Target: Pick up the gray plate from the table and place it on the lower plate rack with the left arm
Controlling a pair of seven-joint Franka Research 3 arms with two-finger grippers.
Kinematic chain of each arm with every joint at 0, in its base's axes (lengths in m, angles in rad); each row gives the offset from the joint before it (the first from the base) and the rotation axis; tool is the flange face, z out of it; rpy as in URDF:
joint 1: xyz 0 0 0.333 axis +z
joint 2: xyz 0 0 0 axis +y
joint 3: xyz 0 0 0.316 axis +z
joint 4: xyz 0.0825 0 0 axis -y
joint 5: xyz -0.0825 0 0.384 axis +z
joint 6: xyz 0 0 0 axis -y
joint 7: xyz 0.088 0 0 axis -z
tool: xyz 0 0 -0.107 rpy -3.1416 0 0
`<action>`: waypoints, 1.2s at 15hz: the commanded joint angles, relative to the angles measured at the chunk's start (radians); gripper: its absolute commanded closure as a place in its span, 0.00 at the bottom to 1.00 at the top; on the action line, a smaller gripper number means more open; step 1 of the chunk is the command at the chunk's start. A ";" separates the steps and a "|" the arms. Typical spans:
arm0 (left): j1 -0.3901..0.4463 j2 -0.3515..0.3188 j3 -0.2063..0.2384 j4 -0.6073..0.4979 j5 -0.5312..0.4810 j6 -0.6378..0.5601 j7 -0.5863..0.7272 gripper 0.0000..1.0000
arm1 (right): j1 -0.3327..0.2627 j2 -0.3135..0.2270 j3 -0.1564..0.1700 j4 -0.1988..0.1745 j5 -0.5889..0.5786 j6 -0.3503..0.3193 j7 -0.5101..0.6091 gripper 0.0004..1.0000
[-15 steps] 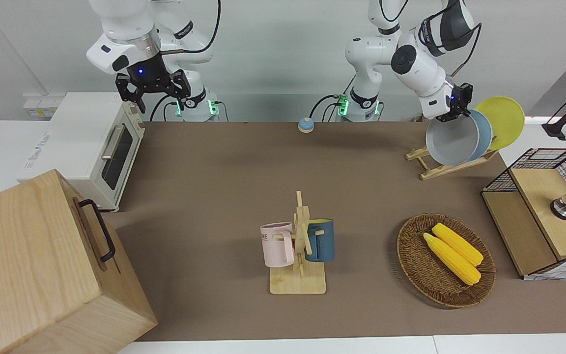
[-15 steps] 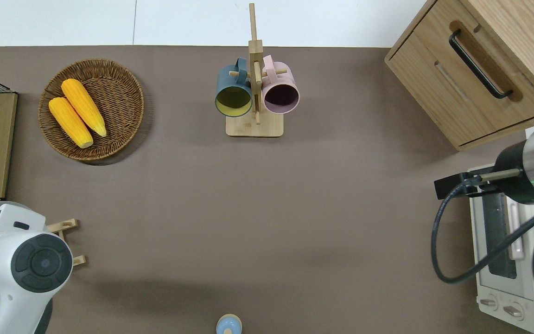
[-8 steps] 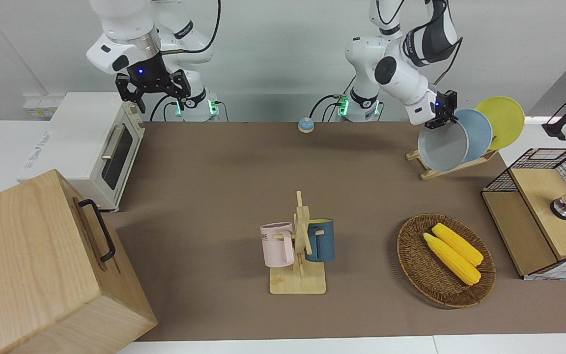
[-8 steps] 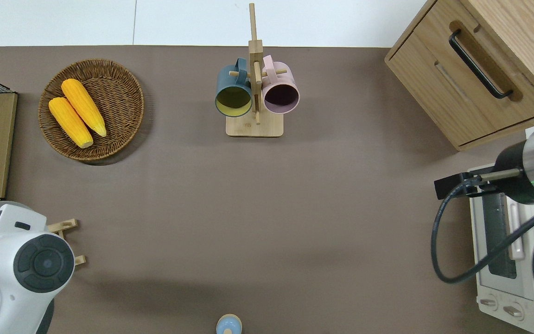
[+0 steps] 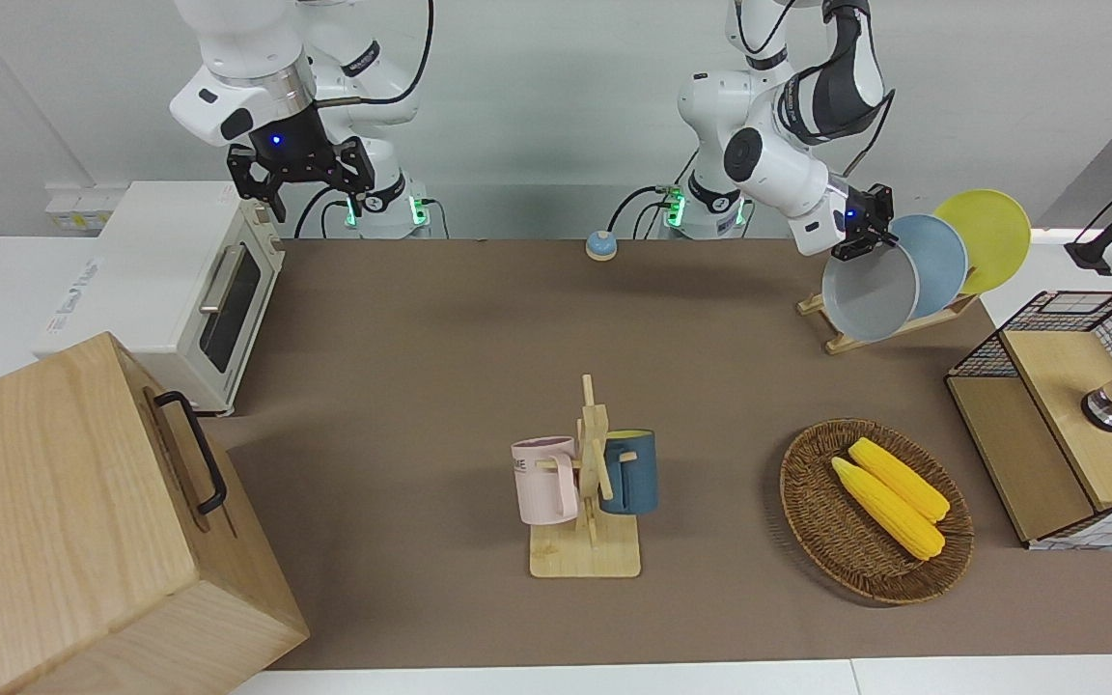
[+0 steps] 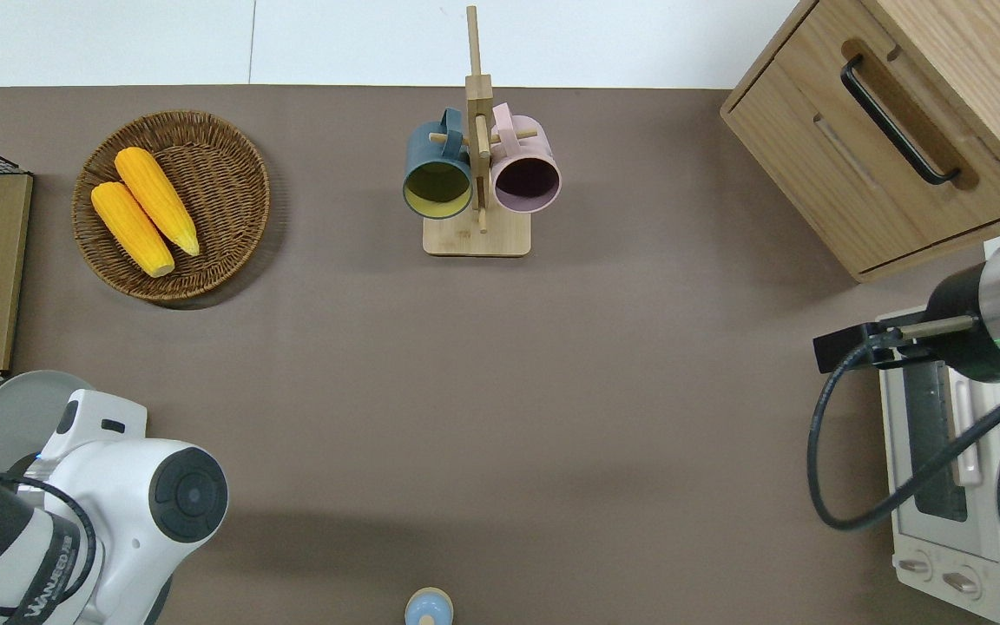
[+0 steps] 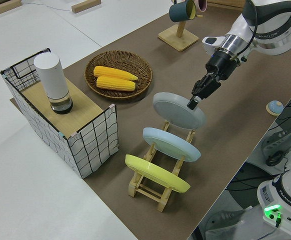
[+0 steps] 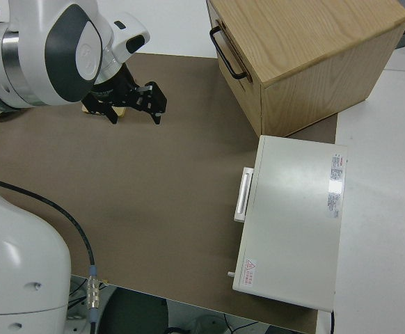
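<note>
The gray plate point(image 5: 870, 294) leans tilted in the lowest slot of the lower plate rack point(image 5: 846, 340), at the left arm's end of the table point(image 5: 479, 367). In the left side view the gray plate point(image 7: 178, 111) stands at the end of the rack point(image 7: 150, 190). My left gripper point(image 5: 863, 243) is shut on the plate's upper rim, and it also shows in the left side view point(image 7: 192, 104). In the overhead view the arm hides most of the plate point(image 6: 14, 417). My right gripper point(image 5: 315, 198) is open, empty and parked.
A sky-blue plate point(image 5: 937, 256) and a yellow plate point(image 5: 986, 232) stand in the same rack. A wire crate point(image 5: 1077, 415), a corn basket point(image 5: 875, 512), a mug stand point(image 5: 587, 502), a small bell point(image 5: 600, 245), a toaster oven point(image 5: 180, 280) and a wooden cabinet point(image 5: 83, 521) share the table.
My left arm has swung toward the table's middle and lowered the gray plate away from the sky-blue plate into the rack's lowest slot. The right arm has not moved.
</note>
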 commanded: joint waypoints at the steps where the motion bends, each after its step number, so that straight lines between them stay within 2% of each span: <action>1: -0.011 -0.016 0.003 -0.032 0.027 -0.009 -0.023 1.00 | -0.010 -0.002 0.006 0.006 0.010 -0.013 -0.001 0.01; 12: -0.011 -0.028 0.003 -0.049 0.041 -0.049 -0.025 1.00 | -0.010 -0.002 0.006 0.006 0.010 -0.013 -0.001 0.01; 18: -0.013 -0.013 -0.001 -0.060 0.039 -0.058 -0.052 1.00 | -0.010 -0.002 0.006 0.006 0.010 -0.013 -0.001 0.01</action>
